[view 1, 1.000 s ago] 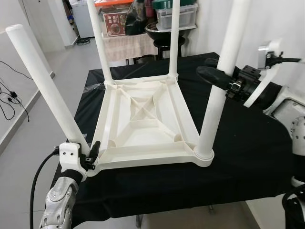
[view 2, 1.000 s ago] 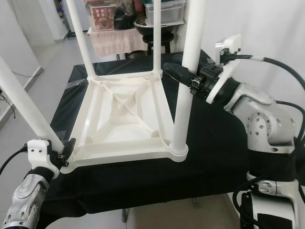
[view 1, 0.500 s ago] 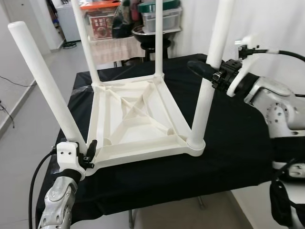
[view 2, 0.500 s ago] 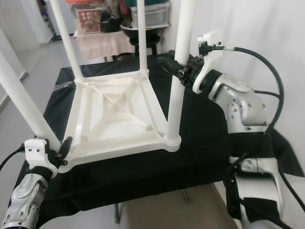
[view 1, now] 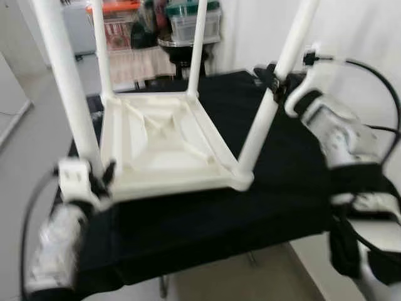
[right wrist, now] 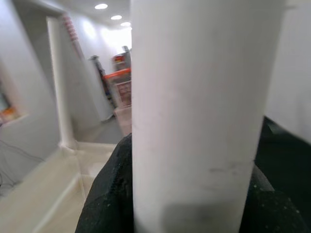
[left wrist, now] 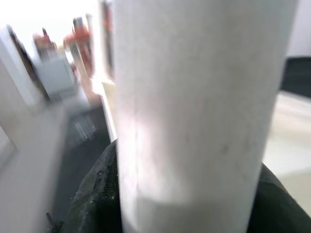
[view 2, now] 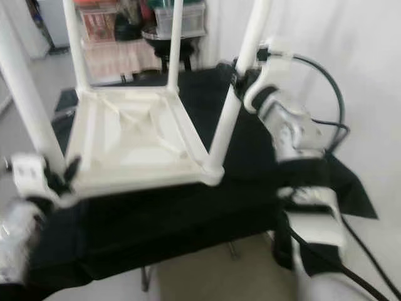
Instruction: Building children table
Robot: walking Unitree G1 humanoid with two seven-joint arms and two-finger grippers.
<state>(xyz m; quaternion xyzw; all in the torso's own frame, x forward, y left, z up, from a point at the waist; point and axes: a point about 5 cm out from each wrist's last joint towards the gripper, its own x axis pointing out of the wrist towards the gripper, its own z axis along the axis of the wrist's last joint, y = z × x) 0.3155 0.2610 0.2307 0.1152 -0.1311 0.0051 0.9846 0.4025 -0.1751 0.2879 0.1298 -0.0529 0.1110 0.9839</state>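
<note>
4 legs up on white children table (view 1: 160, 141), lying upside down on black cloth (view 1: 276, 182). My left gripper (view 1: 94, 179) clenched round near-left leg (view 1: 62, 81) at socket; right gripper (view 1: 270, 81) clenched mid near-right leg (view 1: 272, 94). Leg axes near upright, right one tilted. Wrist views show fingers (right wrist: 112, 194) wrapping legs; blurred eye views give layout.

Black-draped table (view 1: 294, 188) carries the upturned white children's table (view 1: 163, 141).

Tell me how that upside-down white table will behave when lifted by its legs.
The table is probably rigid and light: its underside looks like thin ribbed plastic. The left gripper and right gripper each clamp a smooth round leg, so it may slip or twist. The long legs could lever it sideways.
</note>
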